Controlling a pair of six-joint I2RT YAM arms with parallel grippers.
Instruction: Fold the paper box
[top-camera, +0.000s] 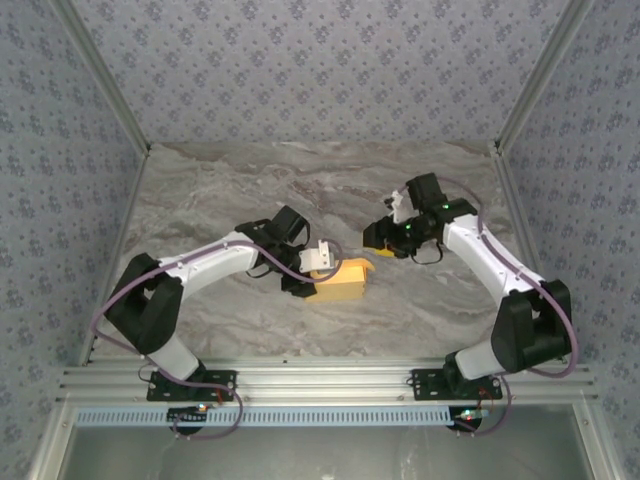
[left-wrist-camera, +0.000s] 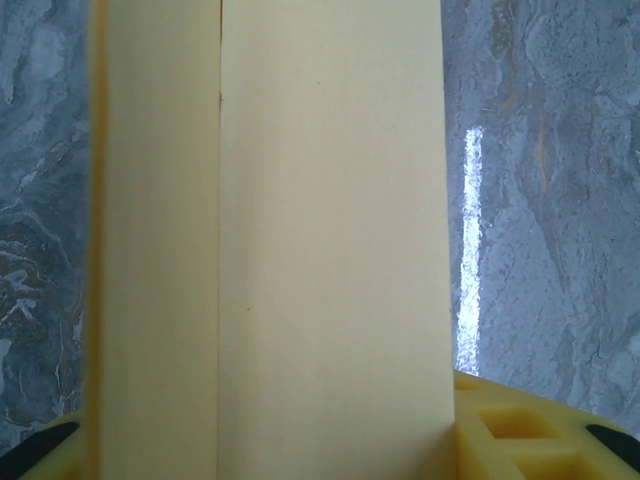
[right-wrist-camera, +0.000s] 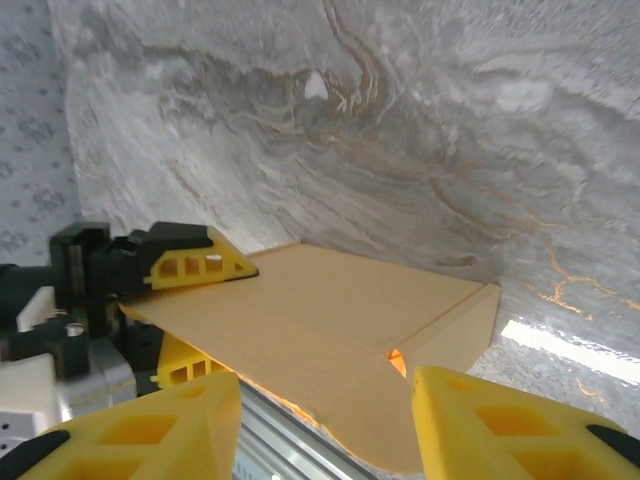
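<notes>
The paper box (top-camera: 345, 282) is an orange-yellow cardboard piece lying low over the table's middle, partly folded with one side flap bent down. My left gripper (top-camera: 322, 268) is opening around its left edge. In the right wrist view one yellow finger (right-wrist-camera: 190, 265) is above the box (right-wrist-camera: 340, 310) and the other sits beneath it. The cardboard (left-wrist-camera: 320, 250) runs straight up the left wrist view between that gripper's fingertips (left-wrist-camera: 520, 440). My right gripper (top-camera: 376, 240) hovers just right of the box, open, its fingers (right-wrist-camera: 510, 420) either side of the near curved flap without touching it.
The marble table (top-camera: 300, 180) has free room behind and to both sides of the box. Patterned walls (top-camera: 60, 150) close it in on three sides. An aluminium rail (top-camera: 320, 385) runs along the near edge by the arm bases.
</notes>
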